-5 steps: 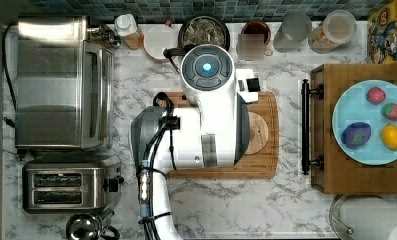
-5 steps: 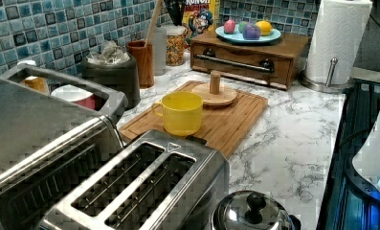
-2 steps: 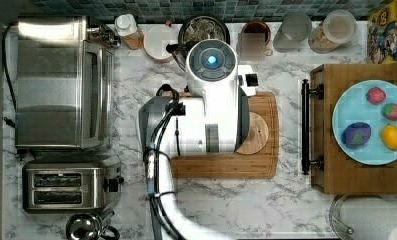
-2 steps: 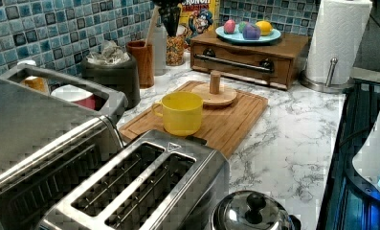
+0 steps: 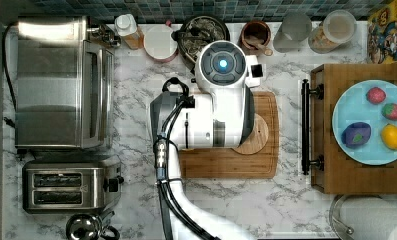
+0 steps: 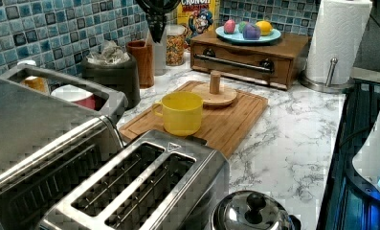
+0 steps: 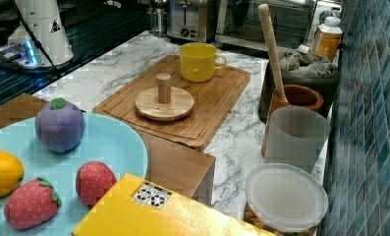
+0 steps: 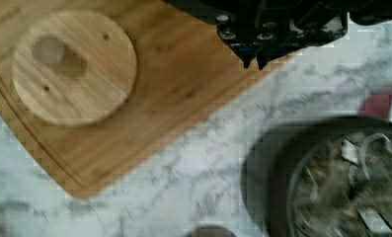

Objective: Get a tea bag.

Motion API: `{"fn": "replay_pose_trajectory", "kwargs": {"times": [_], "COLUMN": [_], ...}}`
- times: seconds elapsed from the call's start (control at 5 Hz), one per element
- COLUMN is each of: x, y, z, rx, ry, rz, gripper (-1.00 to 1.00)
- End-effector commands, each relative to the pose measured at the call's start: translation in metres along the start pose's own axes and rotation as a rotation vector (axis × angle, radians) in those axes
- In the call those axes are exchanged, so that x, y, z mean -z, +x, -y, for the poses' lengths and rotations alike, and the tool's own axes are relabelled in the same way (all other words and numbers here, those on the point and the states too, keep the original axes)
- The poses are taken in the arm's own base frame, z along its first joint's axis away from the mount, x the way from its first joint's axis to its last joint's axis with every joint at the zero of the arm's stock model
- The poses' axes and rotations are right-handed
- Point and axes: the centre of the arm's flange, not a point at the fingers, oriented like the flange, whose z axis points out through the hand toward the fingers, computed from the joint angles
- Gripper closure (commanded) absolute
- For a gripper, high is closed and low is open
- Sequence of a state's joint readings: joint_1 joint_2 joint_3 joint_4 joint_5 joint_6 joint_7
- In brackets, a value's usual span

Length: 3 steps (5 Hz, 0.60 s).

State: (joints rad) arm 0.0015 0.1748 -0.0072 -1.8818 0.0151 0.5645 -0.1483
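While the arm hangs high over the board (image 5: pixel 226 162), the gripper (image 8: pixel 255 61) shows in the wrist view with fingertips pinched together, nothing between them: clenched and empty. In the left view it sits high, near the jars at the back wall, above and beside the bowl.

Findings:
- Tea bags (image 8: pixel 351 197) lie heaped in the dark bowl (image 7: pixel 308 78) at the back of the bench (image 5: pixel 136 75), by the tiled wall. Many alike, overlapping; no single sachet stands apart.
- Bowl is just off the board's far edge; brown pot (image 7: pixel 295 101) with a wooden spoon (image 7: pixel 271 44) stands touching or nearly touching it on the right view's near side. Red-and-white cup (image 6: pixel 75 96) on the other side.
- Yellow cup (image 6: pixel 180 112) and peg stand (image 6: pixel 215 91) sit on the board, apart from the bowl.

Risks, as judged:
1. Gripper isn't over the bowl yet. If descent starts early, fingers hit rim or bench.
2. Fingers are closed; unless opened before entry they'll just press the heap, no grasp.
3. Bags are thin and loose: a pinch may take several, or slip off one.
4. Spoon handle leans tall beside the bowl; a low sideways approach could knock it, tipping the pot.
5. Deep push may shift the bowl toward the wall.
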Motion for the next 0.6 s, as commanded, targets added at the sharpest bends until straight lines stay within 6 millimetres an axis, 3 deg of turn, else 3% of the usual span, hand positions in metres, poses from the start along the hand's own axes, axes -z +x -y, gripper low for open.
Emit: {"fn": "replay_pose_trajectory", "kwargs": {"times": [0.2,0.6], "x": [0.092,0.08], "y": [0.017,0.029], "z": [0.027,0.05], "rx": [0.102,0.087], "ry": [0.15,0.15], "rz": [-0.215,-0.276], "gripper": [-1.0,-1.0]}}
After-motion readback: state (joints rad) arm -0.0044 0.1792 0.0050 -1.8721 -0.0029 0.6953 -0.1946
